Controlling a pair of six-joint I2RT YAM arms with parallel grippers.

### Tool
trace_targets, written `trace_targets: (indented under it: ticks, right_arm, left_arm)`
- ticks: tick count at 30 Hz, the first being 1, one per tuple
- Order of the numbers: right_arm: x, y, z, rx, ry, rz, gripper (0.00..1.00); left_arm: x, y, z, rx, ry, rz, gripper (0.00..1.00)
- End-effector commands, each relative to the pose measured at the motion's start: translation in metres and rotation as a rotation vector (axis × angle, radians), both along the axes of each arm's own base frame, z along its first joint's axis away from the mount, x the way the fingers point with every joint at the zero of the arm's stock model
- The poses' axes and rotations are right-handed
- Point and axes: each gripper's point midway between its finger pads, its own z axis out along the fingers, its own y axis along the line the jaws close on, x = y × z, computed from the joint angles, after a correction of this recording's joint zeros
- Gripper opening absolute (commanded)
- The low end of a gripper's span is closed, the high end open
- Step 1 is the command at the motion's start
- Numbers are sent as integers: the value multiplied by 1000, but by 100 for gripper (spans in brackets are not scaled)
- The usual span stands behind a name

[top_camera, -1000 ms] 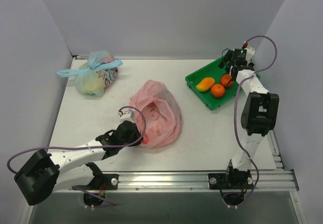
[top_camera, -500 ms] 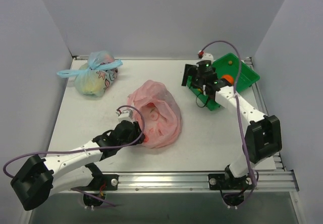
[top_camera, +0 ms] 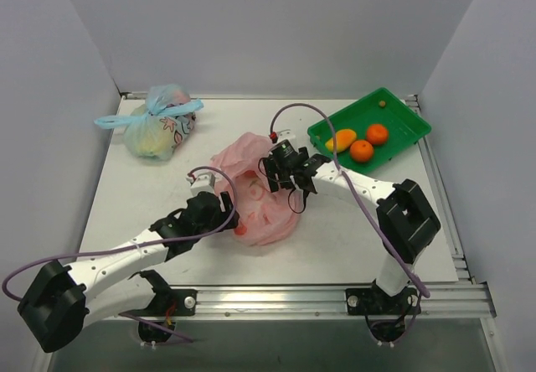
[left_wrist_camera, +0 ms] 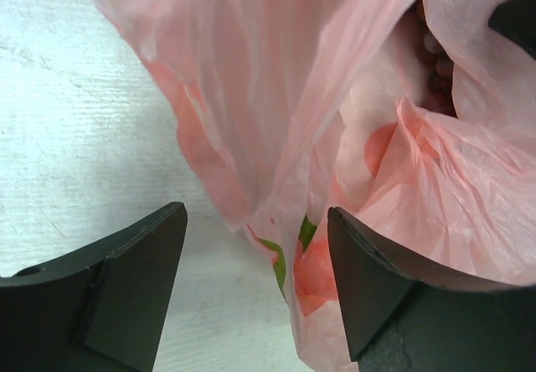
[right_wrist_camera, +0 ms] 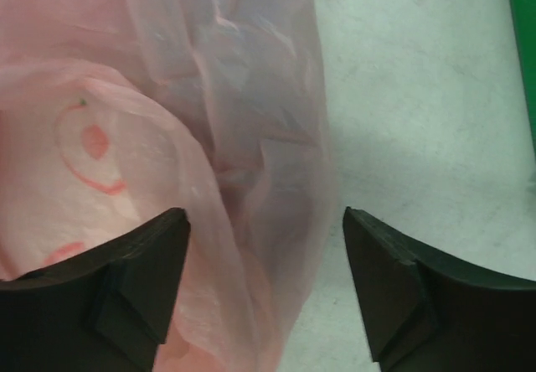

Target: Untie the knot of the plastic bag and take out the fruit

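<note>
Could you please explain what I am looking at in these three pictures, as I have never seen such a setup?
These are two robot arms bolted at the near edge of a white table. The wide picture looks down from above and behind them; the other two come from a camera on each wrist, so the dark shapes at the bottom are that hand's own fingers. A crinkled pink plastic bag lies mid-table, a blue-tied bag at the far left, and a green tray holds a mango and two oranges. The left hand and right hand are both open, straddling folds of the pink bag; neither grips anything.
</note>
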Motion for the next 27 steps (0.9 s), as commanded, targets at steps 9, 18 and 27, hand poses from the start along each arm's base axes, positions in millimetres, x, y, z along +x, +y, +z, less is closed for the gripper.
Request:
trace_targets:
  ticks: [9, 18, 27]
  right_arm:
    - [-26, -45, -25, 53, 45, -137, 16]
    - [-31, -27, -34, 545, 153, -121, 4]
    - [-58, 51, -24, 661, 254, 167, 0]
  left_arm:
    - [24, -20, 6, 1, -10, -20, 79]
    - [30, -38, -3, -12, 9, -55, 71]
    - [30, -40, -7, -9, 17, -57, 71]
